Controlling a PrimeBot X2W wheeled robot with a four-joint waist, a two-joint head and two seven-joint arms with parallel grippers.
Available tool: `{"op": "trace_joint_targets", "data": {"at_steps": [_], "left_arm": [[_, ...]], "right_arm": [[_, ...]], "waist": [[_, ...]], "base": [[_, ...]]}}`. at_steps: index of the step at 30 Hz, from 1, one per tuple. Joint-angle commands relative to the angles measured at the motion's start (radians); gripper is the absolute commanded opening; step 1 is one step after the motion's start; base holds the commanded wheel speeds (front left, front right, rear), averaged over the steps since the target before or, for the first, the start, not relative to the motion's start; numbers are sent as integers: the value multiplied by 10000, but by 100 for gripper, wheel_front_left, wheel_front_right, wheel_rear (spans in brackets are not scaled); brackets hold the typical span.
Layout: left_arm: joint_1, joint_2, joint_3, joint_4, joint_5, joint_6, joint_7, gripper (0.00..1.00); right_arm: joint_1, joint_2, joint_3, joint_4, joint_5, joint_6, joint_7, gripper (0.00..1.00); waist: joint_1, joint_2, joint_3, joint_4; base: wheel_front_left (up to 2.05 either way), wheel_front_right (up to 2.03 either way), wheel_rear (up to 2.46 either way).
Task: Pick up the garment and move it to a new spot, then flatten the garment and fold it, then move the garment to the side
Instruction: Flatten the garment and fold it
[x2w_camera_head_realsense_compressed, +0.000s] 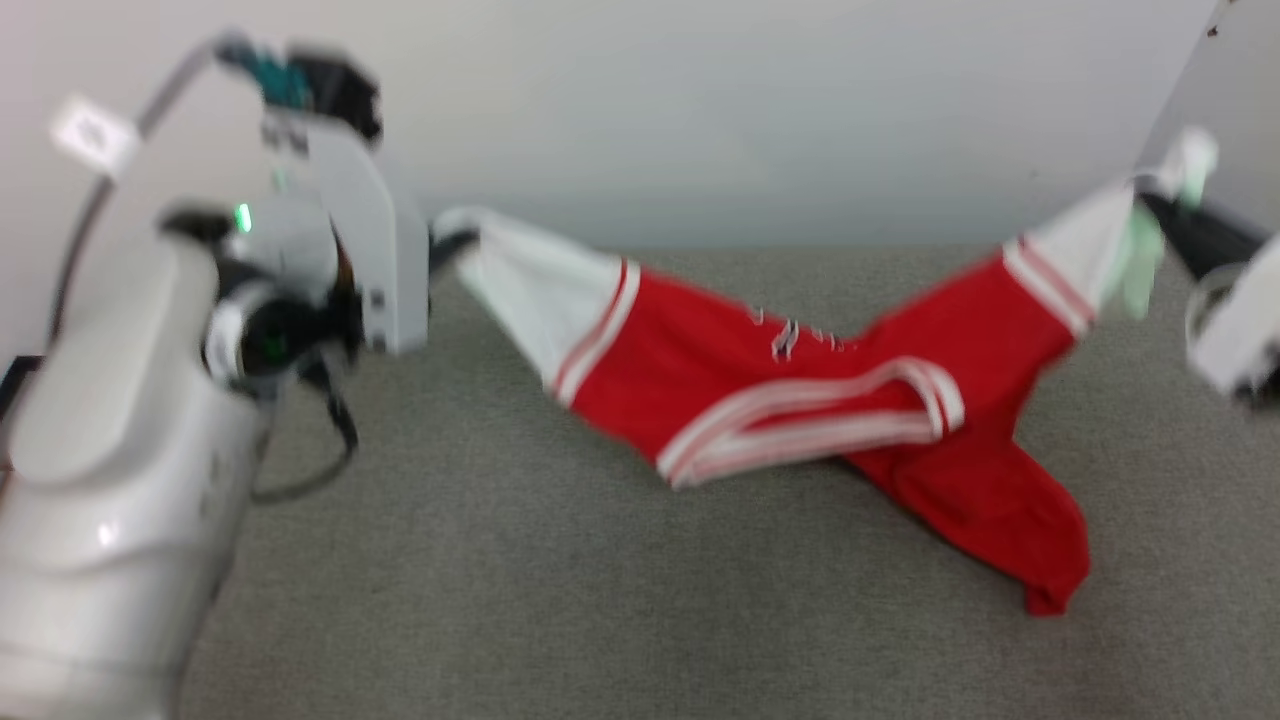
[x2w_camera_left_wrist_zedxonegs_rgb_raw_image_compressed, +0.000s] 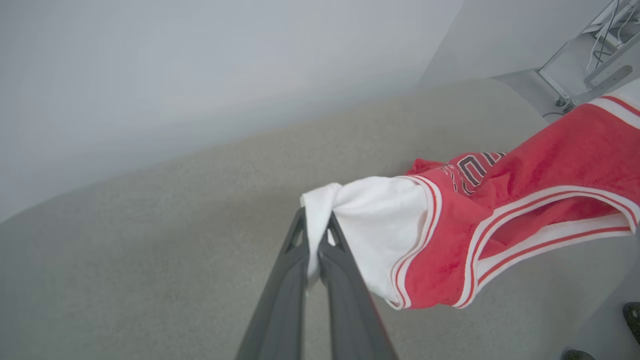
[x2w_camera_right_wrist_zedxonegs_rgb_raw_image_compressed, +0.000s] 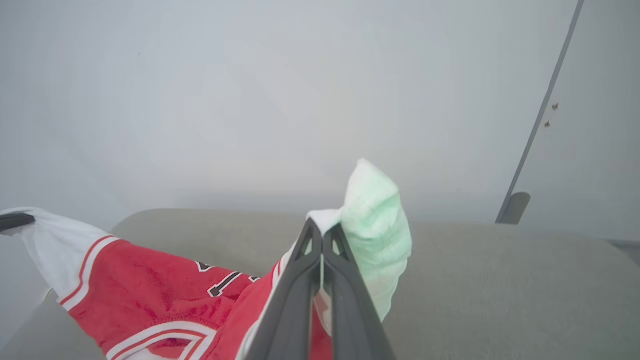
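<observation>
The garment (x2w_camera_head_realsense_compressed: 760, 375), a red jersey with white panels and striped trim, hangs stretched between my two grippers above the grey surface. Its lower part sags and touches the surface at the right. My left gripper (x2w_camera_head_realsense_compressed: 450, 240) is shut on one white corner at the left; the left wrist view shows its fingers (x2w_camera_left_wrist_zedxonegs_rgb_raw_image_compressed: 340, 270) pinching the white cloth of the garment (x2w_camera_left_wrist_zedxonegs_rgb_raw_image_compressed: 500, 220). My right gripper (x2w_camera_head_realsense_compressed: 1150, 200) is shut on the other white corner at the right. In the right wrist view the right gripper (x2w_camera_right_wrist_zedxonegs_rgb_raw_image_compressed: 322, 232) clamps the garment (x2w_camera_right_wrist_zedxonegs_rgb_raw_image_compressed: 150, 290), with a pale greenish-white fold bunched beside its tips. Black lettering shows on the red face.
A grey carpet-like surface (x2w_camera_head_realsense_compressed: 500, 560) spreads under the garment, ending at a pale wall (x2w_camera_head_realsense_compressed: 700, 120) behind. My left arm (x2w_camera_head_realsense_compressed: 130, 430) stands large at the left of the head view. A metal frame with cables (x2w_camera_left_wrist_zedxonegs_rgb_raw_image_compressed: 595, 55) stands at the far corner.
</observation>
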Motion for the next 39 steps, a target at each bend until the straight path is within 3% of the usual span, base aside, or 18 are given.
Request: {"op": "trace_joint_targets", "data": {"at_steps": [1,16,21,27,32,39], "left_arm": [[-502,-48,-22,119,127,-11,-111,0],[-4612,-428,146,2349,689,1,-1833,0],[-5300,-480,139,2804,663,-10,-2014,0],[-6037,-476,46,3019,768,-24,-2492,0],[-7205,-609,14,3194,1240,-23,-3830,0],[-9052,-1089,225,4093,1738,-10,-6951,0]], "right_arm": [[-564,108,128,171,-159,-3,-242,0],[-5342,280,1051,2882,-856,-3,-2999,0],[-6238,303,1283,3857,-757,-3,-3289,0],[-7497,89,1616,4694,-1099,-3,-4181,0],[-9022,-87,2016,5693,-1900,-3,-5765,0],[-11316,-370,2209,7385,-3922,-6,-9601,0]], "waist": [[0,0,-75,64],[0,0,67,94],[0,0,762,172],[0,0,2358,269],[0,0,4203,356],[0,0,6039,586]], "base": [[0,0,0],[0,0,0],[0,0,0],[0,0,0],[0,0,0],[0,0,0]]}}
